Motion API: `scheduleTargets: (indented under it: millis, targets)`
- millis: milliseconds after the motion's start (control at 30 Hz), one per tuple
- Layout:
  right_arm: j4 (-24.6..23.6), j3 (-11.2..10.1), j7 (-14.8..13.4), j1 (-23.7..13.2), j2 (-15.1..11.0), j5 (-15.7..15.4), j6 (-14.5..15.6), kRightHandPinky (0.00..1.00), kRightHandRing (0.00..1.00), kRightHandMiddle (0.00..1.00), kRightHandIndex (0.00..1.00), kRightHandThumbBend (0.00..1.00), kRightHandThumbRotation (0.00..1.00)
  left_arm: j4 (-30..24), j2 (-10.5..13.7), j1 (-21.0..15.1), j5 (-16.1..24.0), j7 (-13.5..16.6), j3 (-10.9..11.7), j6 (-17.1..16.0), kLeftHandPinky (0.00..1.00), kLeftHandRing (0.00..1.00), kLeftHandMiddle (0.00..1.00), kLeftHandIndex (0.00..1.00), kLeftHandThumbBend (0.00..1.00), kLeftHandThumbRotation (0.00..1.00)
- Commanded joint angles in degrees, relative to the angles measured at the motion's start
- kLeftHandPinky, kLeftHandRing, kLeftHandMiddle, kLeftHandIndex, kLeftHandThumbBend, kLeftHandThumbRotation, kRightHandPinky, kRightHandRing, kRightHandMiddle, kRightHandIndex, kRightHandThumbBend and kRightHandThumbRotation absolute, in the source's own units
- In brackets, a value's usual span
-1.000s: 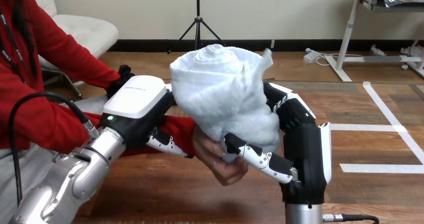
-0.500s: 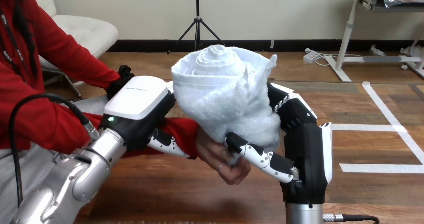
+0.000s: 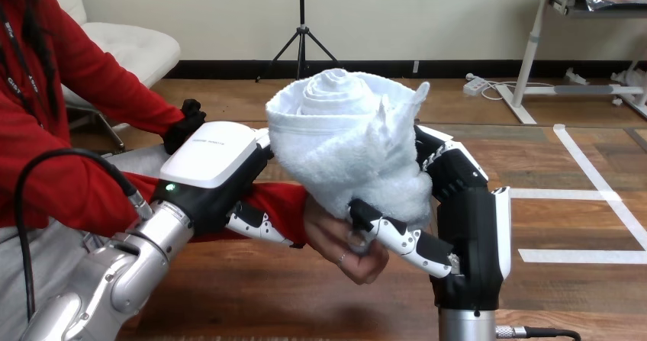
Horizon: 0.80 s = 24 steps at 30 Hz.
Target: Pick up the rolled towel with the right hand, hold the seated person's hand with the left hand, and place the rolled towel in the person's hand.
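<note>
The white rolled towel (image 3: 347, 146) stands upright at the centre, its spiral end up. My right hand (image 3: 465, 219) is curled round it from the right, with the thumb across its lower front. The person's hand (image 3: 343, 242) lies palm up under the towel's bottom, touching it. My left hand (image 3: 217, 169) is over the person's red-sleeved wrist (image 3: 278, 200), and its fingers (image 3: 255, 223) curl under that wrist.
The wooden floor (image 3: 252, 295) spreads below both arms. The person sits at the left, the forearm reaching in over the floor.
The towel, both my hands and the person's hand have drifted slightly to the right together. Grips are unchanged.
</note>
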Motion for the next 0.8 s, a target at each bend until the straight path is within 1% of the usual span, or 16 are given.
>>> scheduleTargets:
  millis: [0,367,500,700,767]
  targets:
    - [-0.61,-0.79,0.24,-4.10,4.32,0.90,-0.40,0.55,0.60,0.62,0.65,0.79,0.00,-3.42,-0.66,-1.43,-1.07,1.61,1.19,-0.89,0.76,0.83,0.87,0.93,1.00,0.42]
    - [-0.45,-1.26,0.54,-4.14,4.21,2.08,-0.20,0.54,0.58,0.62,0.64,0.79,0.00,-4.12,-0.80,-0.18,-1.71,1.78,1.78,-0.86,0.77,0.84,0.87,0.94,1.00,0.43]
    - [0.03,-1.90,0.02,-4.38,3.92,1.28,-0.51,0.54,0.58,0.62,0.64,0.78,0.00,-4.76,-0.86,0.44,-2.30,1.32,2.21,-0.57,0.79,0.85,0.88,0.94,1.00,0.43]
    - [0.17,-2.25,0.31,-4.32,3.59,1.25,-0.41,0.55,0.61,0.65,0.67,0.77,0.00,-5.66,-0.85,1.36,-2.83,1.29,2.67,-0.32,0.81,0.86,0.89,0.96,1.00,0.43]
    - [0.21,-2.37,0.39,-4.31,3.53,1.23,-0.35,0.56,0.63,0.67,0.69,0.77,0.02,-5.86,-0.86,1.60,-3.03,1.32,2.80,-0.31,0.81,0.87,0.90,0.96,1.00,0.43]
